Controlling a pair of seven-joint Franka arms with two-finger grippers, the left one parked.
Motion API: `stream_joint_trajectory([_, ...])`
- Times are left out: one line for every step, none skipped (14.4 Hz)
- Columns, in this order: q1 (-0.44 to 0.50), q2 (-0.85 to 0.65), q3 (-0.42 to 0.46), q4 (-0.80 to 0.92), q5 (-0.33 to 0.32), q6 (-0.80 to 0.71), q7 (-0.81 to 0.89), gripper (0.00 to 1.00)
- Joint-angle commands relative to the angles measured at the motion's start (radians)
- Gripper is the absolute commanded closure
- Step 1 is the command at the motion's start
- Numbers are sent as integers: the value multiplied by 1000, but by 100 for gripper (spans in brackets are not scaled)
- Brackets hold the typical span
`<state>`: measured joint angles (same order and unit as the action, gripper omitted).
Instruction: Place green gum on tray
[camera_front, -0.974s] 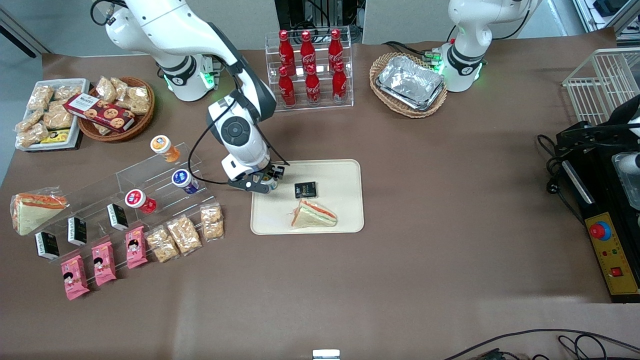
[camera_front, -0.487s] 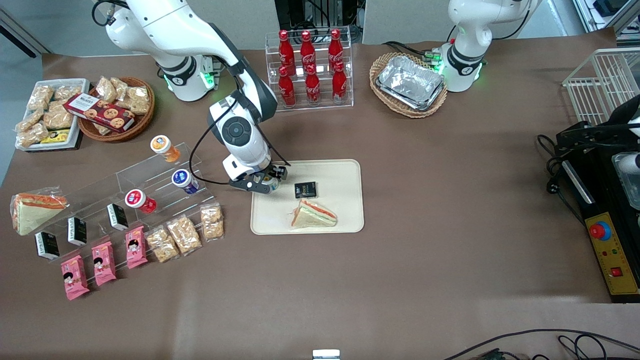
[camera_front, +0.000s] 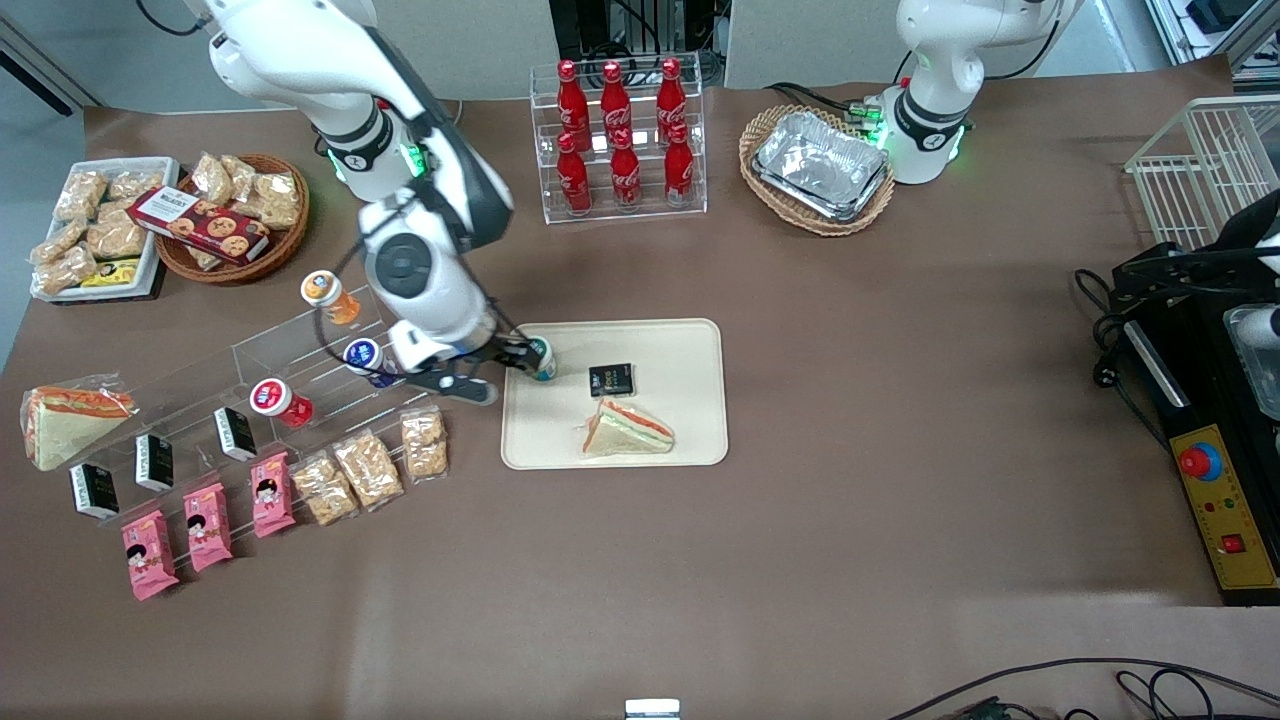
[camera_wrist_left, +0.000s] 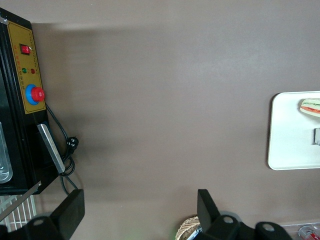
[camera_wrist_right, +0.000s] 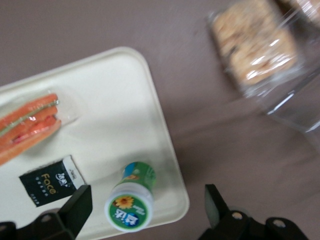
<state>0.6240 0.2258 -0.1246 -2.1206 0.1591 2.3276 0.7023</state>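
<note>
The small white cylindrical bottle of green gum (camera_front: 542, 358) with its green lid now stands upright on the large cream-beige rectangular tray (camera_front: 690, 345), at the tray's ten o'clock corner, just inside the low rim. The right arm's tool (camera_front: 480, 372) has let go and moved up, still close to the tray's corner; its fingers (camera_wrist_right: 75, 207) are spread wide with nothing between them. A second ago it hung over that corner. The placement looks complete.
</note>
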Motion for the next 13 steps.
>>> stream_joint_trajectory([-114, -138, -12, -6, 11, -94, -157, 0])
stream_joint_trajectory([-154, -172, -13, -6, 13, -115, -206, 0])
stream_joint_trajectory([-206, -206, -15, -4, 13, -143, -252, 0])
stream_joint_trajectory([-266, -235, -15, 2, 11, -175, -321, 0])
stream_joint_trajectory([-327, -258, -15, 14, 13, -218, -416, 0])
stream_joint_trajectory([-383, -276, -15, 34, 13, -270, -505, 0])
stream_joint_trajectory([-433, -289, -15, 56, 13, -319, -564, 0])
stream_joint_trajectory([-473, -298, -15, 85, 11, -367, -598, 0])
stream_joint_trajectory([-507, -299, -17, 121, 11, -420, -625, 0])
stream_joint_trajectory([-541, -298, -17, 164, 4, -480, -647, 0])
stream_joint_trajectory([-564, -296, -15, 209, -22, -532, -659, 0])
stream_joint_trajectory([-572, -298, -17, 253, -47, -586, -661, 0])
stream_joint_trajectory([-576, -296, -18, 301, -64, -634, -661, 0])
